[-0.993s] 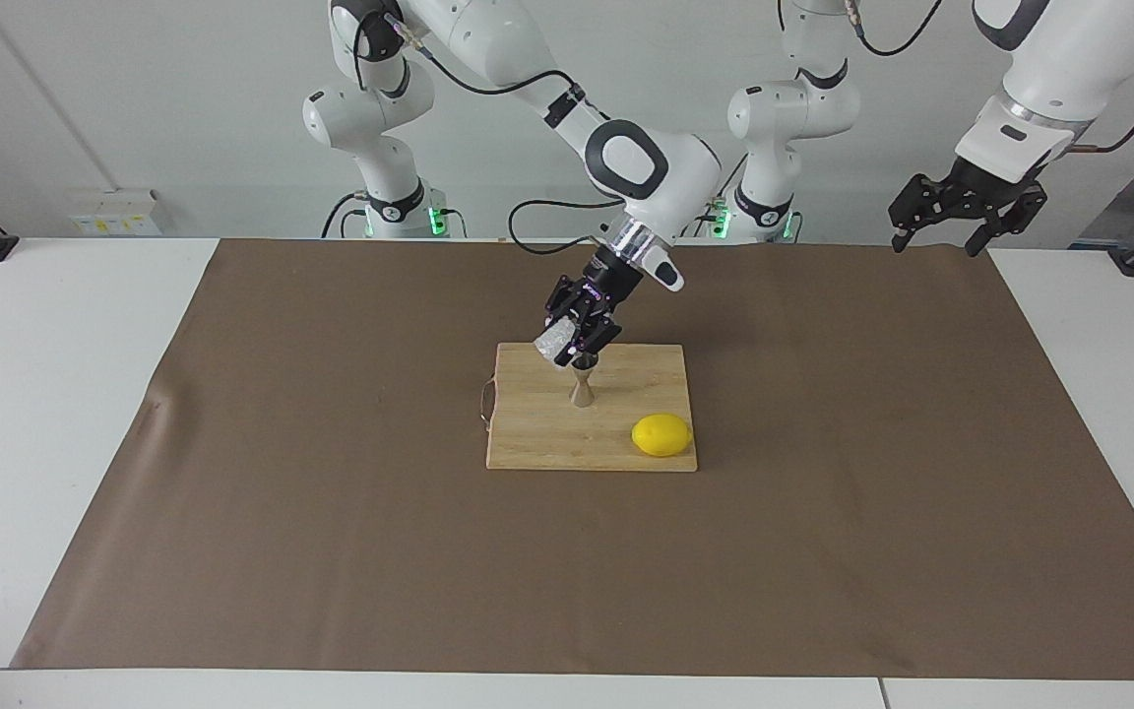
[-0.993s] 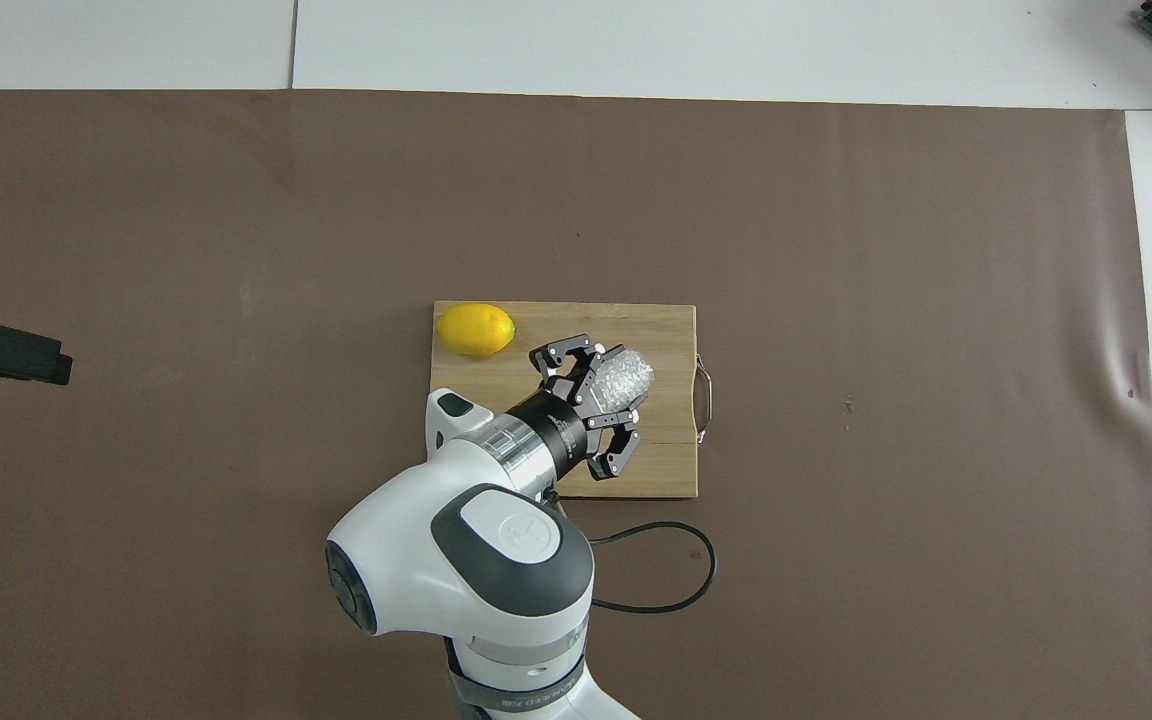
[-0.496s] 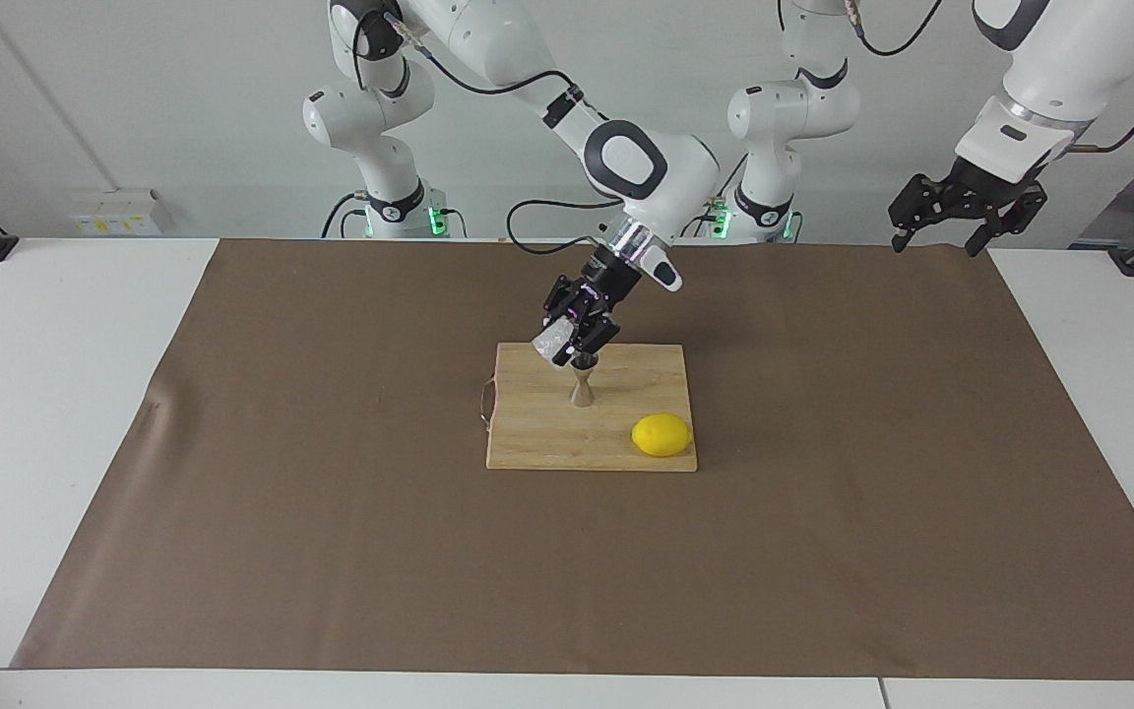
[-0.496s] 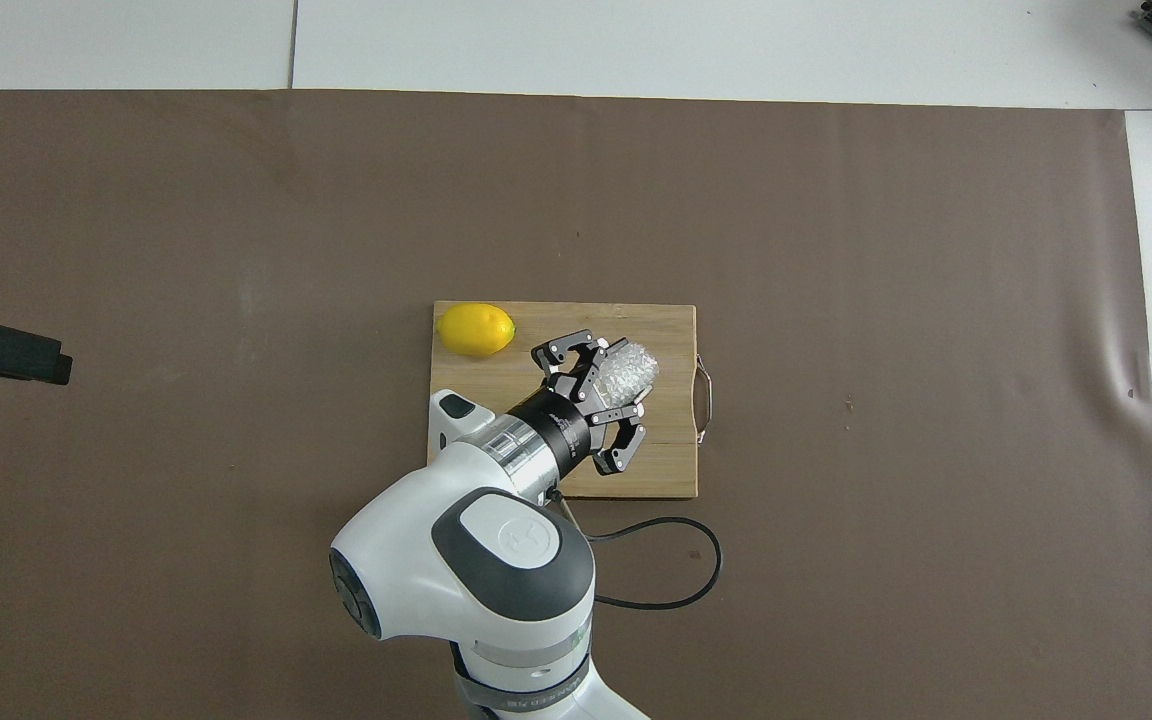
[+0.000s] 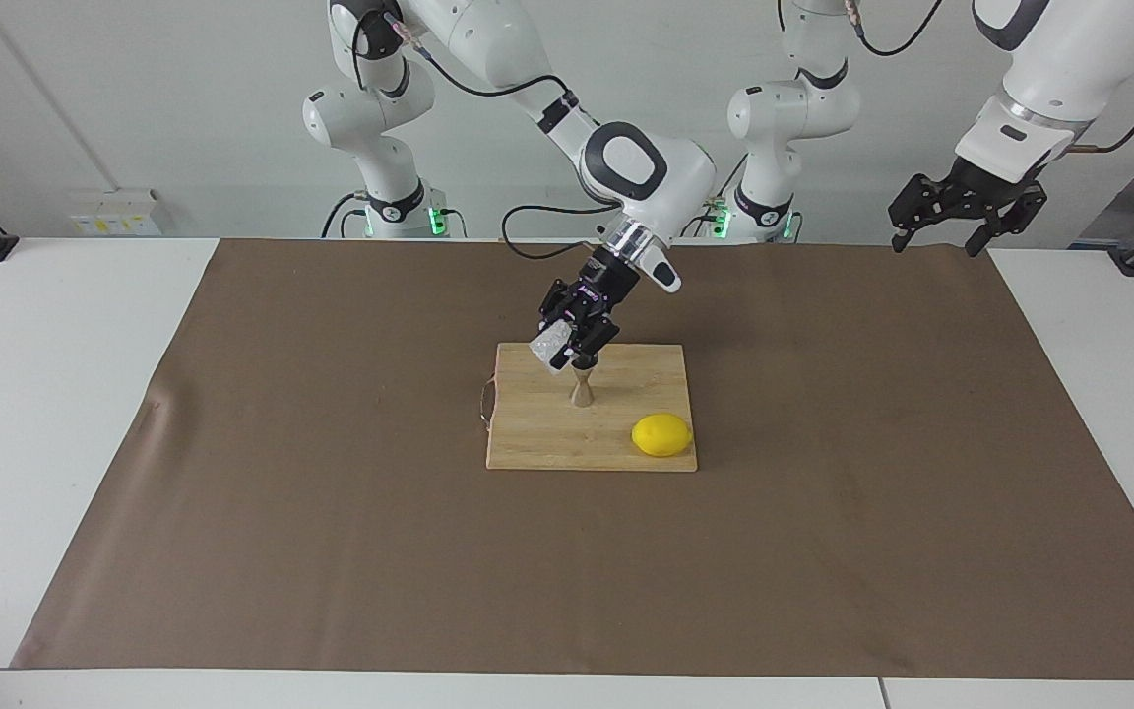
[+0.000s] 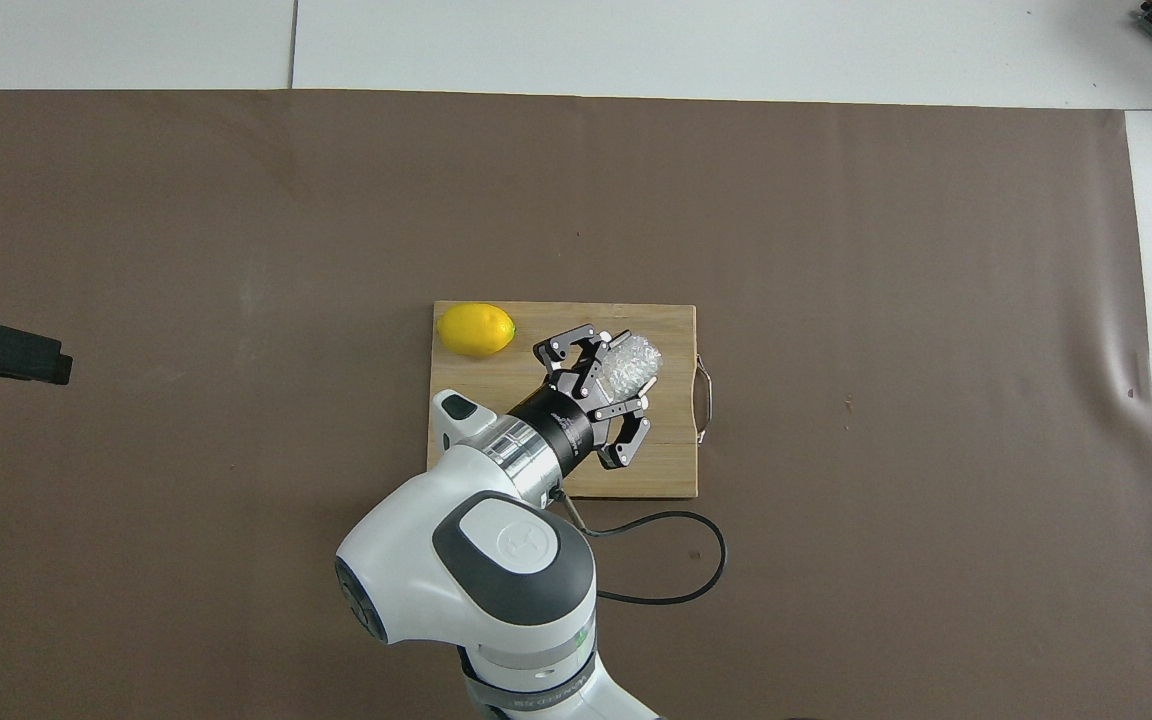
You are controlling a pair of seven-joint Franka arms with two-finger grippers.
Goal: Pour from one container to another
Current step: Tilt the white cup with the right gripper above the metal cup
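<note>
My right gripper (image 5: 564, 351) is shut on the textured clear glass cup (image 5: 548, 347) and holds it tilted in the air, its mouth angled down just above the steel jigger (image 5: 582, 386). The jigger stands upright on the wooden cutting board (image 5: 537, 438). In the overhead view the right gripper (image 6: 619, 378) and the glass cup (image 6: 633, 361) are over the board (image 6: 671, 330), and the jigger is hidden under them. My left gripper (image 5: 937, 238) waits open and empty in the air at the left arm's end of the table; its tip shows in the overhead view (image 6: 11, 353).
A yellow lemon (image 5: 661, 434) lies on the board's corner farther from the robots, toward the left arm's end; it also shows in the overhead view (image 6: 476, 329). A brown mat (image 5: 331, 492) covers the table. A black cable (image 6: 676, 570) hangs in a loop from the right arm.
My right gripper has turned and shifted slightly with the glass cup, which stays tilted over the jigger. The left arm, jigger and lemon have not moved.
</note>
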